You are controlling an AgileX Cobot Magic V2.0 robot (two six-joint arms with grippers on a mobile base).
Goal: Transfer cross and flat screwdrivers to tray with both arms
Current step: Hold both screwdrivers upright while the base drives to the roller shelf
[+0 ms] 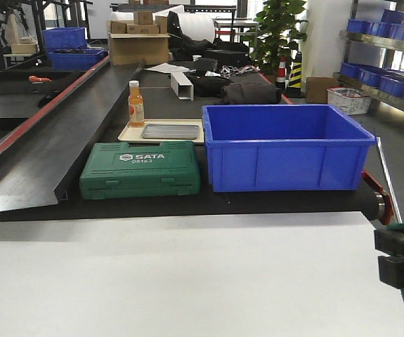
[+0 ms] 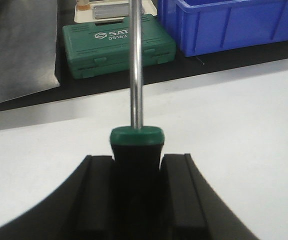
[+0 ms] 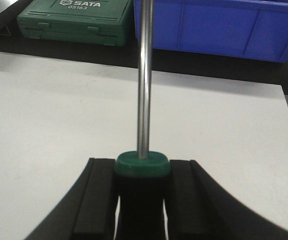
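Observation:
In the left wrist view my left gripper [image 2: 136,167] is shut on the black-and-green handle of a screwdriver [image 2: 136,75], whose steel shaft points away over the white table toward the green case. My right gripper [image 3: 142,182] is likewise shut on the handle of the other screwdriver [image 3: 144,80], its shaft aimed at the blue bin. The tip types are out of frame. The silvery metal tray [image 1: 169,131] lies empty on a cream plastic tray [image 1: 128,135] on the black surface, far ahead of both grippers. In the exterior view only part of the right arm's black clamp [image 1: 400,258] shows at the lower right edge.
A green SATA tool case [image 1: 140,169] and a deep blue bin [image 1: 286,146] stand at the near edge of the black surface, between the white table [image 1: 173,281] and the trays. An orange bottle [image 1: 136,104] stands on the cream tray's left end.

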